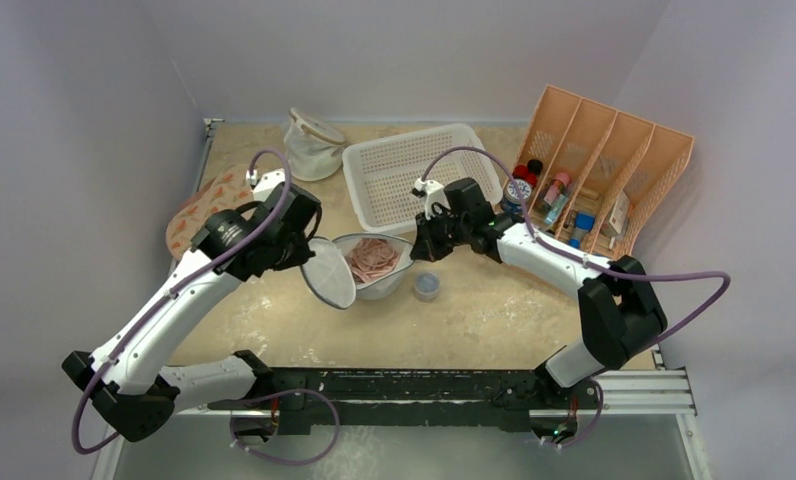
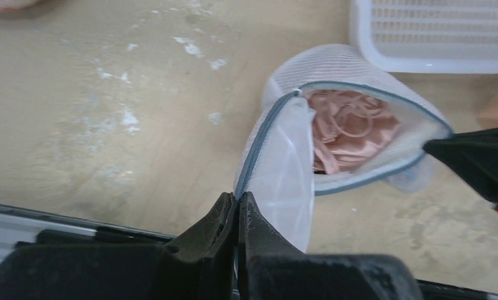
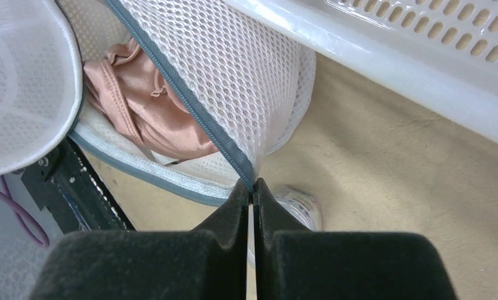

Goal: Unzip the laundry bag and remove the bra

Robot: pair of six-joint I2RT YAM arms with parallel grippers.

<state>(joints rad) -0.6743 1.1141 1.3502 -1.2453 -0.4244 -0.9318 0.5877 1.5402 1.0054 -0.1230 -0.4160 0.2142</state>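
Pinching the lid [image 2: 284, 175] by its zipper edge in my left gripper [image 2: 237, 201] and the rim of the laundry bag [image 3: 234, 62] in my right gripper [image 3: 251, 187], I have both clamped shut; the bra [image 2: 353, 125] lies inside, between them, nearer my right, I judge.

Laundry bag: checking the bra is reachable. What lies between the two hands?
The open laundry bag itself, with the pink bra showing inside. The left hand pinches its lid edge, the right hand its rim; the top external view shows it.
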